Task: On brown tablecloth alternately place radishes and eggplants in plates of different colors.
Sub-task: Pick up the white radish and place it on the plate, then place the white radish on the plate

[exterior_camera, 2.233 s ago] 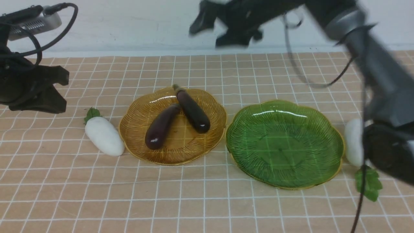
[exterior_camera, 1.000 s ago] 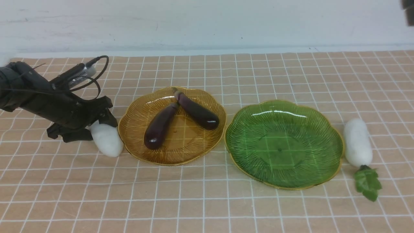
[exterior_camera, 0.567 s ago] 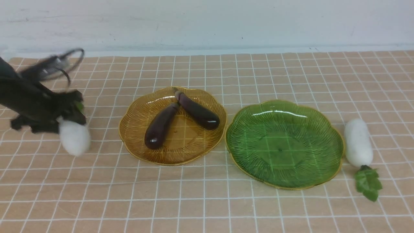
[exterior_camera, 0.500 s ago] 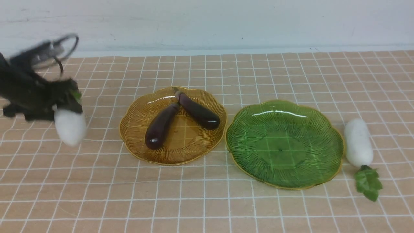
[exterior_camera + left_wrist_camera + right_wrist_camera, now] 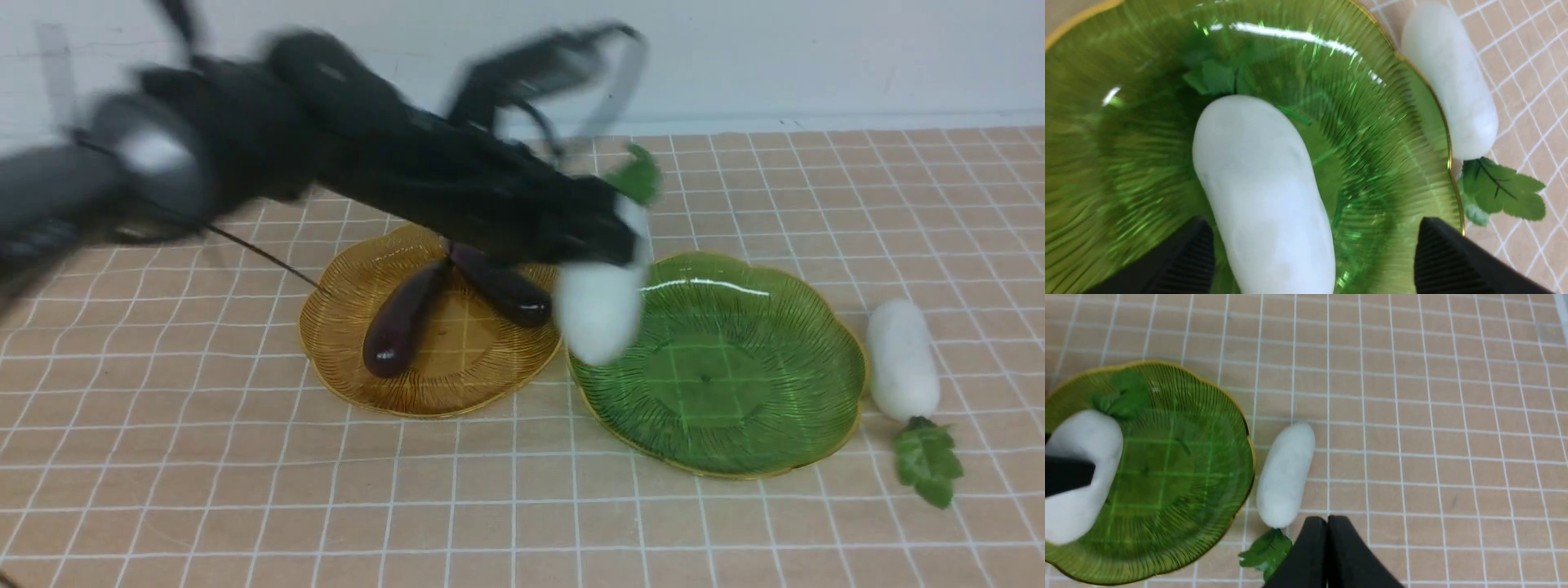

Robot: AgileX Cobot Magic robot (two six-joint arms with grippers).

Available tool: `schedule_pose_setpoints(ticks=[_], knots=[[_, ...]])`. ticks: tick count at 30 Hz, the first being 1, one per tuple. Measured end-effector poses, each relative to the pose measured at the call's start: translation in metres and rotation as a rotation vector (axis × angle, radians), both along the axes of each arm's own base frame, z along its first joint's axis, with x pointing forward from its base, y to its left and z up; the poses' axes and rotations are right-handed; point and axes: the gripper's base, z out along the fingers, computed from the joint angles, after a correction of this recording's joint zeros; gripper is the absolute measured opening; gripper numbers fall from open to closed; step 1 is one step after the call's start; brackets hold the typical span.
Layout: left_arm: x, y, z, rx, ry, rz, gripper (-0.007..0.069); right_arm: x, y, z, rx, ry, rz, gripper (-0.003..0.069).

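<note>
My left gripper [image 5: 629, 237] reaches across the amber plate [image 5: 457, 380] to the left part of the green plate [image 5: 735, 400]. In the left wrist view its jaws stand wide apart. One white radish [image 5: 1261, 192] lies between them over the green plate [image 5: 1380, 134], against one finger [image 5: 1184, 261], with a gap to the other. This radish [image 5: 600, 314] is blurred in the front view. The second radish [image 5: 900, 359] lies on the brown tablecloth [image 5: 326, 490] right of the green plate. Two eggplants [image 5: 400, 327] [image 5: 506, 296] lie in the amber plate. My right gripper [image 5: 1327, 522] is shut and empty near the second radish [image 5: 1286, 473].
The left arm [image 5: 367, 163] spans the space above the amber plate, blurred by motion. A white wall [image 5: 816, 57] stands behind the cloth's far edge. The second radish's green leaf [image 5: 927, 461] lies toward the front right.
The left arm has swung from the far left, carrying the radish over the amber plate to the green plate. The right arm had earlier withdrawn from the front view.
</note>
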Motion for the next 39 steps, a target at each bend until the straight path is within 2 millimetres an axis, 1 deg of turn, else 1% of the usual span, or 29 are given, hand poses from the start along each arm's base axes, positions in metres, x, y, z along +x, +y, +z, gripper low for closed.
schedule_pose_setpoints(ticks=[2, 5, 6, 7, 8, 9, 10, 12, 13, 14, 15, 16, 17, 19, 20, 21, 22, 23, 24, 26, 28, 29, 32, 35, 39], knots=[[0.001, 0.005, 0.001, 0.0, 0.021, -0.003, 0.0589, 0.008, -0.012, -0.008, 0.041, 0.035, -0.036, -0.0014], [0.003, 0.016, 0.005, -0.004, 0.047, -0.001, 0.0517, 0.021, -0.019, -0.022, 0.125, 0.086, -0.05, -0.0014], [0.003, 0.02, 0.007, -0.005, 0.062, -0.008, 0.0454, 0.027, -0.023, -0.028, 0.159, 0.102, -0.056, -0.0014], [0.004, 0.028, 0.013, -0.007, 0.076, -0.013, 0.0358, 0.034, -0.023, -0.035, 0.19, 0.117, -0.05, -0.0012], [0.003, 0.034, 0.018, -0.005, 0.08, -0.02, 0.0283, 0.042, -0.023, -0.042, 0.216, 0.133, -0.045, -0.0008], [0.002, 0.039, 0.023, -0.001, 0.083, -0.029, 0.0223, 0.048, -0.023, -0.047, 0.238, 0.143, -0.039, -0.0002], [0.002, 0.045, 0.03, 0.003, 0.073, -0.033, 0.015, 0.058, -0.023, -0.058, 0.26, 0.166, -0.029, 0.001], [0.0, 0.06, 0.047, 0.018, 0.043, -0.044, 0.0055, 0.071, -0.023, -0.073, 0.282, 0.202, -0.014, 0.0037], [-0.001, 0.066, 0.053, 0.029, 0.026, -0.048, 0.0039, 0.077, -0.022, -0.08, 0.298, 0.214, -0.009, 0.0052], [-0.004, 0.073, 0.065, 0.034, 0.001, -0.046, 0.0023, 0.084, -0.022, -0.089, 0.308, 0.23, -0.005, 0.0076], [-0.005, 0.081, 0.073, 0.054, -0.021, -0.045, 0.0011, 0.09, -0.021, -0.098, 0.326, 0.251, -0.005, 0.0096], [-0.008, 0.088, 0.081, 0.077, -0.046, -0.046, 0.0006, 0.099, -0.021, -0.109, 0.333, 0.262, -0.003, 0.0134], [-0.011, 0.094, 0.09, 0.096, -0.067, -0.046, 0.0001, 0.102, -0.021, -0.113, 0.338, 0.268, -0.004, 0.015], [-0.019, 0.105, 0.105, 0.135, -0.096, -0.042, -0.0004, 0.114, -0.023, -0.13, 0.344, 0.283, -0.01, 0.0233], [-0.021, 0.108, 0.108, 0.155, -0.102, -0.039, -0.0004, 0.119, -0.023, -0.139, 0.345, 0.294, -0.015, 0.0262], [-0.027, 0.114, 0.117, 0.182, -0.119, -0.037, -0.0004, 0.125, -0.024, -0.149, 0.344, 0.3, -0.02, 0.0324], [-0.031, 0.119, 0.123, 0.222, -0.131, -0.03, -0.0004, 0.131, -0.025, -0.156, 0.343, 0.296, -0.025, 0.0354], [-0.036, 0.123, 0.127, 0.253, -0.137, -0.022, -0.0004, 0.136, -0.026, -0.166, 0.343, 0.297, -0.031, 0.0414], [-0.041, 0.126, 0.131, 0.274, -0.148, -0.014, -0.0004, 0.139, -0.026, -0.171, 0.343, 0.302, -0.033, 0.0433], [-0.049, 0.134, 0.136, 0.326, -0.154, 0.012, -0.0004, 0.147, -0.027, -0.186, 0.341, 0.304, -0.04, 0.052], [-0.059, 0.143, 0.137, 0.382, -0.148, 0.043, -0.0004, 0.154, -0.026, -0.199, 0.338, 0.3, -0.044, 0.0575], [-0.062, 0.146, 0.139, 0.394, -0.151, 0.053, -0.0004, 0.156, -0.026, -0.205, 0.337, 0.305, -0.045, 0.0594], [-0.07, 0.152, 0.139, 0.433, -0.149, 0.075, -0.0004, 0.162, -0.026, -0.218, 0.338, 0.307, -0.053, 0.0623], [-0.078, 0.158, 0.136, 0.463, -0.136, 0.096, -0.0004, 0.167, -0.026, -0.233, 0.343, 0.316, -0.064, 0.0631], [-0.086, 0.161, 0.132, 0.473, -0.115, 0.099, -0.0004, 0.172, -0.025, -0.248, 0.377, 0.32, -0.086, 0.0628]])
